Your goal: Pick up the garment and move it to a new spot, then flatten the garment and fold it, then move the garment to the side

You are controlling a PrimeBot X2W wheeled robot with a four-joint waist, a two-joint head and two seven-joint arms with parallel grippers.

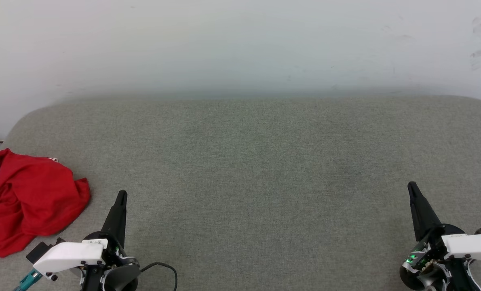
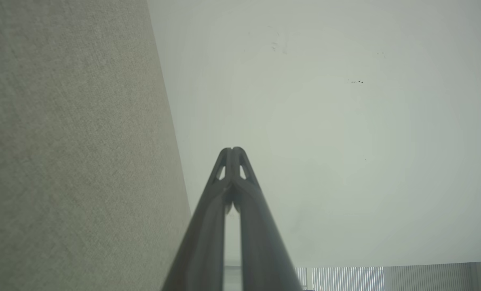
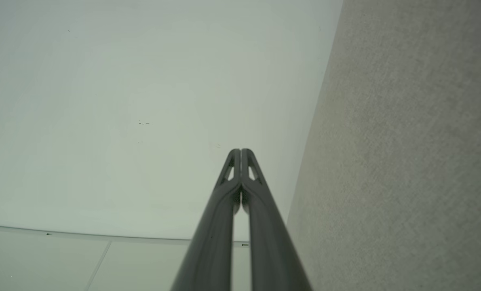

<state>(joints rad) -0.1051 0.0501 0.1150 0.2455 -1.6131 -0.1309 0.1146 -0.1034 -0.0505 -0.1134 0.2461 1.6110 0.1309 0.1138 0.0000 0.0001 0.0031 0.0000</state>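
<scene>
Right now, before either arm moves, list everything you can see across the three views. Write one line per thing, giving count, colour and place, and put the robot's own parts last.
jersey shirt: one, red with a white striped sleeve, crumpled at the far left of the padded surface
padded fabric surface: one, grey-green, spanning the head view
wall: one, white with faint scuffs, behind the surface
ribbed panel: one, pale, bottom edge of the left wrist view
cable: one, black, looped beside the left gripper's base
left gripper: one, dark fingers, shut and empty, lower left, apart from the shirt
right gripper: one, dark fingers, shut and empty, lower right
</scene>
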